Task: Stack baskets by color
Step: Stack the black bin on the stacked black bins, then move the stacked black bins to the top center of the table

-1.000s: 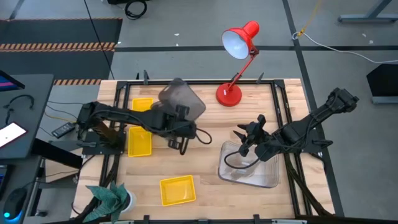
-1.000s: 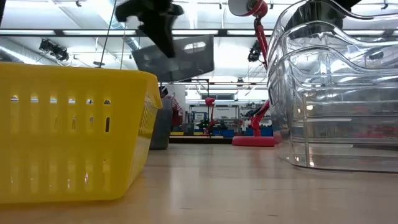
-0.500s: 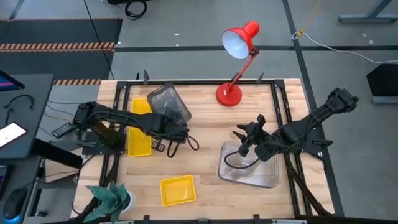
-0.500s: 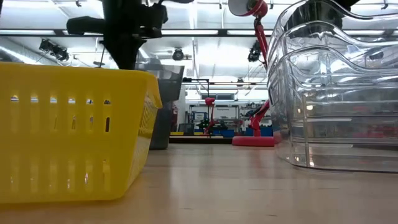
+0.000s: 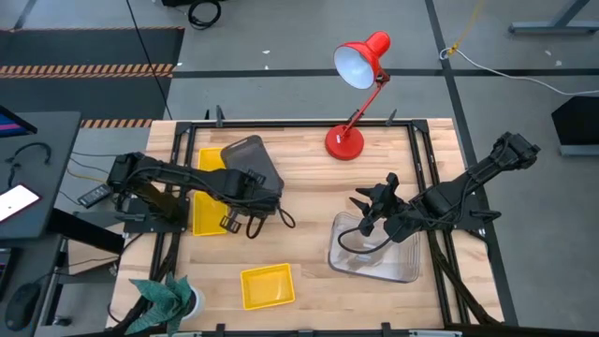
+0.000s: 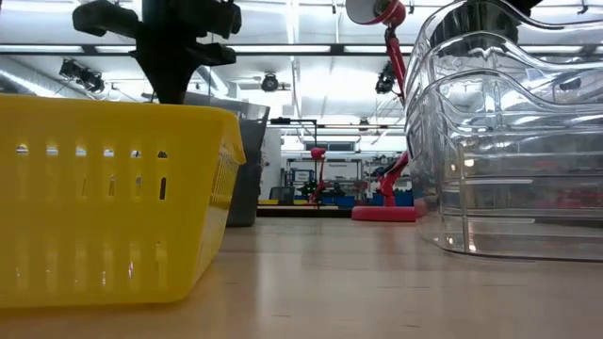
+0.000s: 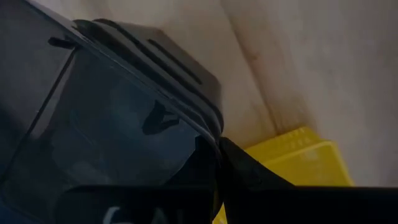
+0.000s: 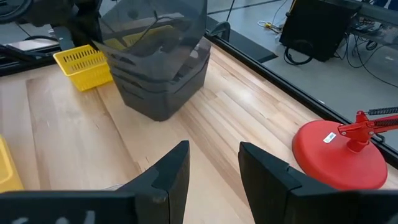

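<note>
Clear baskets (image 5: 374, 251): stacked at table's right, open right gripper (image 5: 367, 208) hovering above. Dark grey basket (image 5: 253, 161): pinched at its rim by left gripper (image 5: 251, 198), over the grey stack (image 8: 158, 84). Yellow baskets: one (image 5: 267, 285) apart near the front edge, others (image 5: 210, 213) at left; likely unstacked.

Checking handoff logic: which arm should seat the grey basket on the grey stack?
Left. Its gripper is shut on the grey basket's rim, right at the grey stack. The right gripper is open and empty over the clear baskets.
</note>
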### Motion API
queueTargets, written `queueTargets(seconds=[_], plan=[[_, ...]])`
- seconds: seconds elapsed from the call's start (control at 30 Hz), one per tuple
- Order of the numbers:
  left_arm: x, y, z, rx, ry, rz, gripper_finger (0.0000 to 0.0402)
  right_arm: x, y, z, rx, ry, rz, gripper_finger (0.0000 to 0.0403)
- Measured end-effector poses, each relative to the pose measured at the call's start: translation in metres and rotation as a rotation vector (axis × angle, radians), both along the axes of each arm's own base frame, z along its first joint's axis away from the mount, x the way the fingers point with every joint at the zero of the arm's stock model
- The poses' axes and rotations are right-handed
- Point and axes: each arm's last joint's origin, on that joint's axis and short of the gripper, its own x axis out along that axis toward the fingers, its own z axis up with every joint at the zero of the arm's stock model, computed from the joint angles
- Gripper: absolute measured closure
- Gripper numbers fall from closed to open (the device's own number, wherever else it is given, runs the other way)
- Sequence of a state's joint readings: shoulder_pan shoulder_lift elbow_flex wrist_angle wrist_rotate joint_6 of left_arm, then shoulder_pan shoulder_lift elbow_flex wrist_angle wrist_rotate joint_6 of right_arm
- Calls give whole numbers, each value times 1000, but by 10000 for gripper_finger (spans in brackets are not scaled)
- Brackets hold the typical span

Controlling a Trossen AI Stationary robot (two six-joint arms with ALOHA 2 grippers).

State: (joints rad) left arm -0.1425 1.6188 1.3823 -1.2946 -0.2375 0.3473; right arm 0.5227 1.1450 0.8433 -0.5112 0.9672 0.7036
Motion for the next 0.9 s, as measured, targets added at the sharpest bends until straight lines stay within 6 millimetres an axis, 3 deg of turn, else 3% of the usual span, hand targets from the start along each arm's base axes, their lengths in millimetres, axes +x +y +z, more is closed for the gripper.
queueTargets(seconds=[0.23, 0.57, 0.7, 0.9], plan=[[1, -7, -1, -91, -4, -33, 382, 0, 0, 0, 1, -1, 0, 260], [13, -21, 1, -150, -156, 20, 364, 0, 0, 0, 1, -2, 0, 260], [13, -23, 1, -158, -172, 54, 327, 0, 0, 0, 3, -5, 0, 260], [15, -23, 1, -165, -187, 78, 240, 1, 0, 1, 7, -11, 0, 260]])
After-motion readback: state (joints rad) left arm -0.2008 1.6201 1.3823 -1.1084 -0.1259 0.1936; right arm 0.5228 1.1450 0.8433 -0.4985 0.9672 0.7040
